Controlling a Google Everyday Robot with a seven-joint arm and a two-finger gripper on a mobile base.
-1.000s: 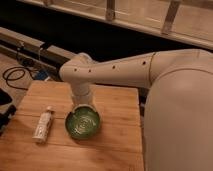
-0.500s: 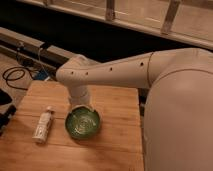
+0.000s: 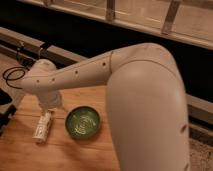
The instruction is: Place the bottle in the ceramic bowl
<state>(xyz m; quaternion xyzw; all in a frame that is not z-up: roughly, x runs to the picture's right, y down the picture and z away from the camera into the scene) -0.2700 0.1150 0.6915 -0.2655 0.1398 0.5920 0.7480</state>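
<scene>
Gripper [image 3: 51, 103] well above the left part of a wooden table [image 3: 22, 152], tucked under the pale rounded wrist and mostly hidden by it. Spread or closed: cannot tell.

Right below the gripper and slightly toward the camera, the bottle [image 3: 43, 126], white, lying flat on the wood with its far end under the gripper. Touching or not: cannot tell.

To the right of the gripper and a little nearer the camera, the green bowl [image 3: 82, 122], upright on the table, pale rings inside, nothing in it. Just beside the bottle but apart from it.

Farther out, rising from the gripper to the right, the thick white arm [image 3: 145, 100], filling much of the frame and hiding the table's right side.

Left of the gripper and beyond the table edge, a dark looped cable [image 3: 12, 76]. Behind everything, a pale ledge [image 3: 150, 20] with upright posts.
</scene>
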